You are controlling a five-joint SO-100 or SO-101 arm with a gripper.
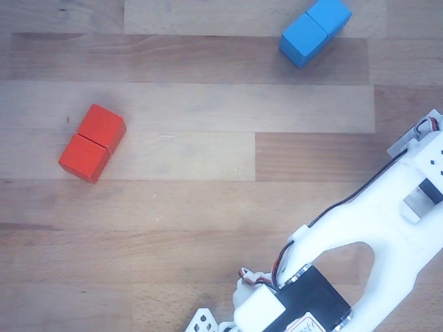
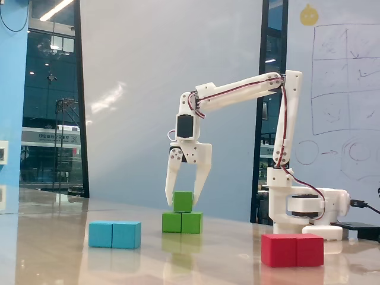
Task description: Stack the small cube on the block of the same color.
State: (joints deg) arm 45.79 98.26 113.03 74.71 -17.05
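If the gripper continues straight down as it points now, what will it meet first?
The gripper points down, shut on the small green cube. That cube seems to rest already on the green block, which would stop it first.

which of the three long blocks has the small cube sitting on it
The green block, the middle one in the fixed view. The small green cube sits on its top between the gripper fingers; the blue block and red block carry nothing.

Your arm is white printed plastic throughout, with black servo bodies set into the joints. Thin red and black cables run along the links. The base is a rounded white block. The overhead-angled view shows small holes in the white shell.
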